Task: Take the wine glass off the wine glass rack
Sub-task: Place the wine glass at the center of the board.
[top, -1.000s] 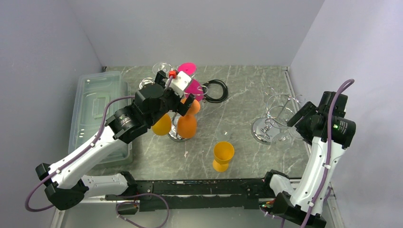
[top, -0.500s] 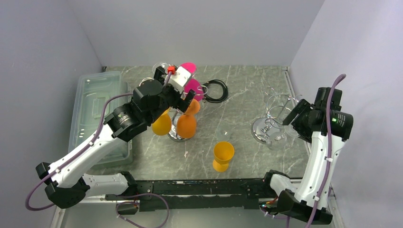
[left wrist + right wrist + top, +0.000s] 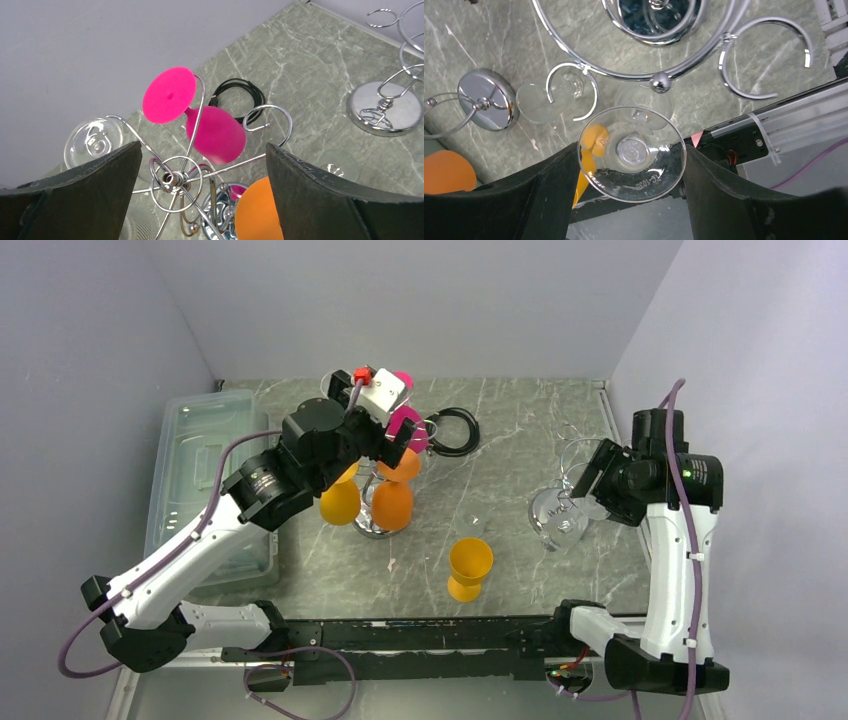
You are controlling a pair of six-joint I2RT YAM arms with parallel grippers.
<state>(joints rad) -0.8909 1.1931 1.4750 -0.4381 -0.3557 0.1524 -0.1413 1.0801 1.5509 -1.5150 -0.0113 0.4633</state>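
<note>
- The right fingers (image 3: 539, 200) are clenched on the wine glass (image 3: 631, 150), a clear one. Its round foot fills the gap between them, with the rim against each inner face, and it is turned toward the wrist camera.
- The bowl points away past the fingertips toward the grey marbled surface (image 3: 484, 45), and an orange tint shows through the foot.
- The wine glass rack (image 3: 659, 83) is just beyond the right fingertips. A ball-ended wire arm crosses close past the glass, open curls lie to either side, and the mirror-like disc base is farther on.
- No curl is seen around the held glass's stem. Whether glass and wire touch cannot be told.
- Another clear glass (image 3: 535, 103) is on the surface beyond the right fingers, off to one side of that arm.
- The left fingers (image 3: 90, 185) are spread wide and grasp nothing. They hover over a second chrome rack (image 3: 175, 177), whose hub lies below the gap between them.
- A pink glass (image 3: 215, 132) hangs there foot uppermost, just beyond the gap.
- An orange glass (image 3: 257, 210) is close under one finger, and a clear hanging glass (image 3: 92, 142) is just beside the other.
- A black cable coil (image 3: 240, 97) lies on the surface beyond the pink glass.
- In the top view, an orange cup (image 3: 470, 565) stands on the surface between the two pairs of fingers, nearer the arm bases.
</note>
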